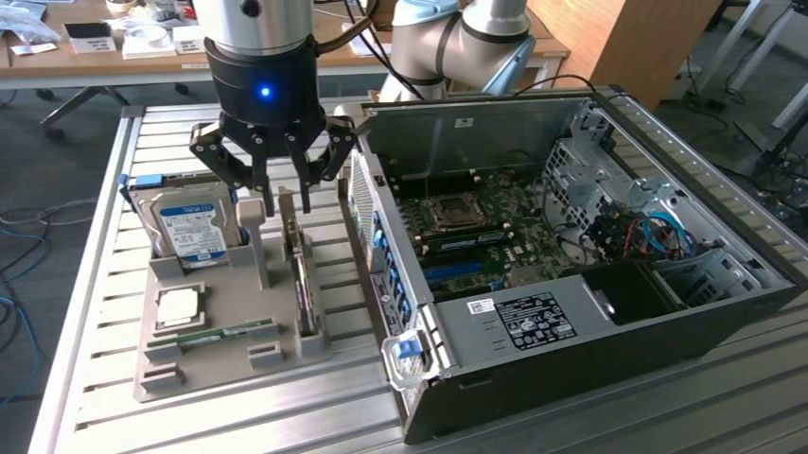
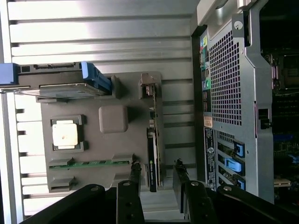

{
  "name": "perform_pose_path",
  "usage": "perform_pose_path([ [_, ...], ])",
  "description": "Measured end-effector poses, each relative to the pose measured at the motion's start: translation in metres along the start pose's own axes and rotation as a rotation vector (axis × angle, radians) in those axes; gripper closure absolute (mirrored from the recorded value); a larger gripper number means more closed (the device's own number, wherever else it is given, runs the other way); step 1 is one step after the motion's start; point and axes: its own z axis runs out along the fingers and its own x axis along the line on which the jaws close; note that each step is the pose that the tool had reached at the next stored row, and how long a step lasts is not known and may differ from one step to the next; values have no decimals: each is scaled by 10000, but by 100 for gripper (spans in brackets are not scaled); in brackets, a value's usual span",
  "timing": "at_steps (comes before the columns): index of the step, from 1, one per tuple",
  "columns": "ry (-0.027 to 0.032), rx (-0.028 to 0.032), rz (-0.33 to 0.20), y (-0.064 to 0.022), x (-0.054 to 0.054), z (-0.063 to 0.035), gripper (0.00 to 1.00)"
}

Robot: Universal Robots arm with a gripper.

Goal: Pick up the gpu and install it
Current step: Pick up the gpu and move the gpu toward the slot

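Claw (image 1: 283,189) (image 2: 157,179) part open, poised over the gpu (image 1: 303,284) (image 2: 153,158). The gpu stands on edge in the grey tray (image 1: 202,359) on the desk (image 1: 101,284), beside the open computer case (image 1: 606,322).

No words or numbers are clear enough to read. The hard drive (image 1: 192,230) has a blue and white label. At four o'clock from it, the power box (image 1: 536,319) has a black label with tiny white print.
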Motion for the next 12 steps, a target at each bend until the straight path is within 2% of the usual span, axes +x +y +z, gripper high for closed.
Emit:
perform_pose_path([
  [12,0,0,0,0,0,10,58],
])
